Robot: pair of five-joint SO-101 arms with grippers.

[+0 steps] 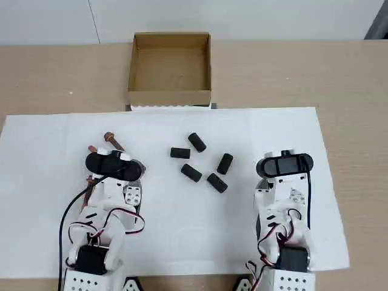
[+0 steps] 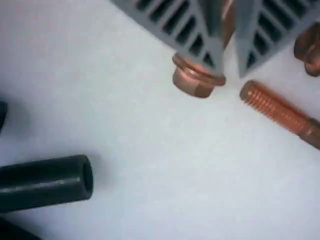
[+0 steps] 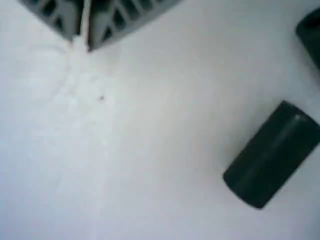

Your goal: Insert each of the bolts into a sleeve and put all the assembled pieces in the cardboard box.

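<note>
The left end effector (image 2: 229, 65) is closed to a narrow slit above a bolt (image 2: 197, 80). The copper shank runs up beneath the grey fingers (image 2: 192, 35), and the flanged head sticks out just past their tips, over the white paper (image 2: 150, 150). Just beside it lies a second bolt (image 2: 277, 111), its threaded end pointing toward that head without touching it. The head of a third bolt (image 2: 310, 50) shows on the other side of the fingers. A black sleeve (image 2: 45, 186) lies on its side well apart from them, with its open end turned toward the bolts. From above, the left arm (image 1: 112, 167) sits over the bolts at the left of the paper, and two bolts (image 1: 113, 140) stick out beyond it toward the box (image 1: 170, 97). The box stands open on the table (image 1: 351, 73), just past the paper's far edge. Five sleeves (image 1: 191, 173) lie loosely clustered mid-paper, between the two arms. The right end effector (image 3: 82, 42) has its fingers pressed together, holds nothing, and sits low over the paper. Another sleeve (image 3: 272, 155) lies near it on its side. The right arm (image 1: 284, 165) sits at the right of the sleeves.
</note>
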